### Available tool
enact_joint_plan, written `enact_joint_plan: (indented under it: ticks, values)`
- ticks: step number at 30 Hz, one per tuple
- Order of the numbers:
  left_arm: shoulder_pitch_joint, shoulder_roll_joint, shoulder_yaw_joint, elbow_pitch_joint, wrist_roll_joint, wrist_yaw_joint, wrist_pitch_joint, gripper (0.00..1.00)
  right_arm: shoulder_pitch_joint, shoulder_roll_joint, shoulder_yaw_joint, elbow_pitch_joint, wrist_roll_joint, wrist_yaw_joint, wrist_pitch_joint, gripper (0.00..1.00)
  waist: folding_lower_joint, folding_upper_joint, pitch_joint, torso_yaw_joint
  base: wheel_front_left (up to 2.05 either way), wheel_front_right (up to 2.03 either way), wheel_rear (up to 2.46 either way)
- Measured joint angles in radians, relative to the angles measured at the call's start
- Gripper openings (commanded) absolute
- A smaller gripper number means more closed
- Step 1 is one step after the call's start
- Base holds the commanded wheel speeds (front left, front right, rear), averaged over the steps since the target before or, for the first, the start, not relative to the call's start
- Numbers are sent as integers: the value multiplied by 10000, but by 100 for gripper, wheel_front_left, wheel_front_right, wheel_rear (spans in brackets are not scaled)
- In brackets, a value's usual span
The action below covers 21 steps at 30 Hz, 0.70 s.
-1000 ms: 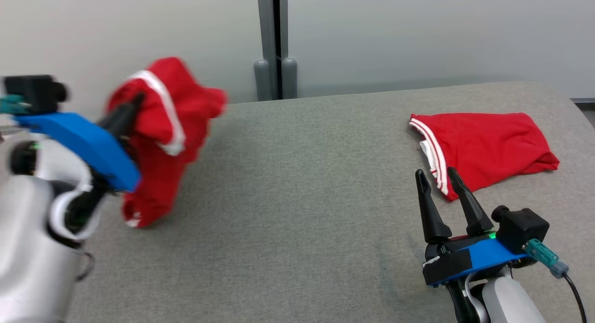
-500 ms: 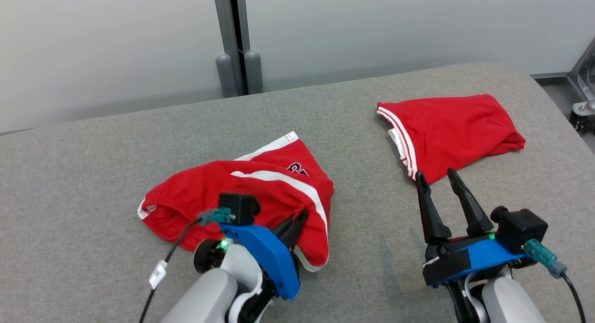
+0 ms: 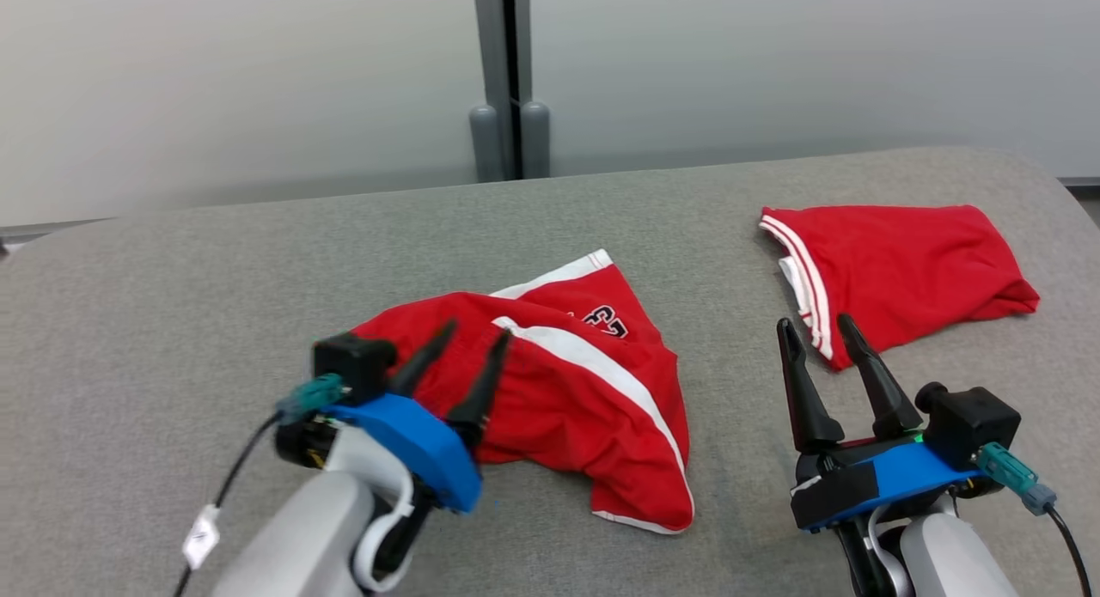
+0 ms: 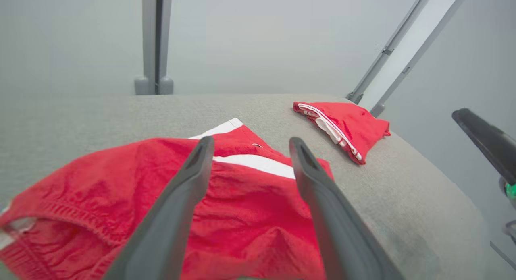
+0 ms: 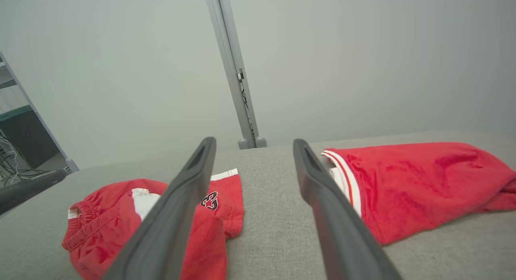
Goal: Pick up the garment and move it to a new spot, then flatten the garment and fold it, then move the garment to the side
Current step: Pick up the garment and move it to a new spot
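- Crumpled red shorts [image 3: 593, 399] with white stripes lay mid-table [image 3: 172, 305].
- The left gripper [image 3: 475, 332] hung wide open and empty, fingers over the shorts' left part.
- The right gripper [image 3: 815, 322], open and empty, sat to the shorts' right, beside a folded red garment [image 3: 902, 262].

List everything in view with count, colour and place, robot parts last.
grey cloth-covered table: one, grey, under both garments
crumpled red fabric shorts with white stripes: one, red and white, middle of the table
folded red fabric garment with white trim: one, red and white, table's far right
grey upright post: one, grey, against the pale wall behind
left gripper: one, dark fingers, open, over the crumpled shorts
right gripper: one, dark fingers, open, before the folded garment
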Motion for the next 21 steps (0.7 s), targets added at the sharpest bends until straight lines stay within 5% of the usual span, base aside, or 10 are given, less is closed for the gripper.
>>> enact_joint_plan:
  ticks: [10,15,21]
  values:
    - [1070,1730,1417,-1266,794,1632,-1737,100,252,-263,-119,-77,-15,0,0,100,-1,0,-168,489,0,0,0]
    - [1950,1985,2481,-1618,1022,2207,-1994,100,410,-349,-163,-100,-12,0,0,100,0,0,-218,525,0,0,0]
    - [3207,1490,3749,-2351,1870,2088,-2019,100,697,-368,-541,-42,61,0,0,100,-1,-1,-361,560,0,0,0]
